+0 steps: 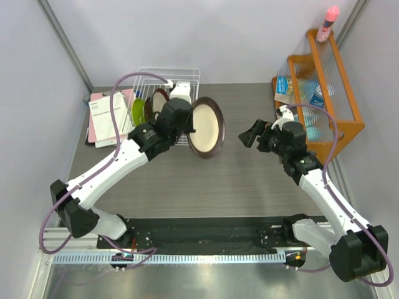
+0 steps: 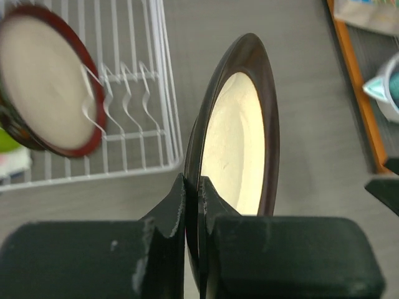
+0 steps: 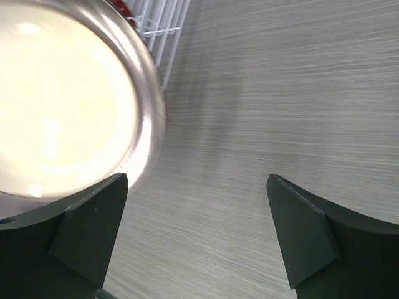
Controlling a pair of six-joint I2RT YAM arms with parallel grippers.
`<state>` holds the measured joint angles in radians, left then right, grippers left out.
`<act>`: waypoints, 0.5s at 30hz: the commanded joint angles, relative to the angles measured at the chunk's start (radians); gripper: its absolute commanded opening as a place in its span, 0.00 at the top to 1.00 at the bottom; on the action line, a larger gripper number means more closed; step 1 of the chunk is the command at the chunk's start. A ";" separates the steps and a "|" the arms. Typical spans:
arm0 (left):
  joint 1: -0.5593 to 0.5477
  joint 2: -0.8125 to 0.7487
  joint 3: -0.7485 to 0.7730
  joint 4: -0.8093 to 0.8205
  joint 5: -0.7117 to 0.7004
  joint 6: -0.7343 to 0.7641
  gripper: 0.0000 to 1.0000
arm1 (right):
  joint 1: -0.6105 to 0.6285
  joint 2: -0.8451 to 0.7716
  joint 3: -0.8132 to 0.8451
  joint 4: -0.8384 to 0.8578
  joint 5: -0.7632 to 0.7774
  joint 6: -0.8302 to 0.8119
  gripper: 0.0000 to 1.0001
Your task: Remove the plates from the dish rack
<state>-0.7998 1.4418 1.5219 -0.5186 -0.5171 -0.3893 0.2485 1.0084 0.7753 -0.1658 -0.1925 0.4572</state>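
Tabletop (image 1: pixel 218 180) runs grey and open from the arm bases out to both grippers. Left gripper (image 2: pixel 198 187) is pinching the brown-rimmed plate (image 2: pixel 240 143) at its near rim, one finger on each face. The plate is held on edge just right of the rack's right wall, apart from the wires. Right gripper (image 3: pixel 197 180) is spread wide with nothing between its fingers. It is aimed at the plate's cream face, near it but apart. Close behind that gripper stands the orange shelf (image 1: pixel 340 93).

Farther back, the rack (image 1: pixel 181 78) sits at the table's far edge. The red-rimmed plate (image 1: pixel 159 103) and the green plate (image 1: pixel 138 111) stand upright towards its left side, and papers (image 1: pixel 103 118) lie beside it on the left.

The left wrist view shows the clamp on the rim and the free prongs at the rack's corner. The right wrist view shows the plate's face filling its upper left, rim just above one finger. Only the top view shows the green plate whole.
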 commanded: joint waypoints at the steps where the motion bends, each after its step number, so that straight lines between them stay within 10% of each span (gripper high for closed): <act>1: 0.011 -0.135 -0.086 0.253 0.152 -0.187 1.00 | 0.002 -0.016 -0.082 0.205 -0.133 0.138 0.00; 15: 0.100 -0.346 -0.463 0.562 0.324 -0.388 1.00 | -0.009 0.071 -0.343 0.603 -0.263 0.388 0.00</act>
<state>-0.7338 1.1656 1.0645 -0.2863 -0.2733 -0.6525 0.2443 1.0626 0.4702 0.2375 -0.3950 0.7494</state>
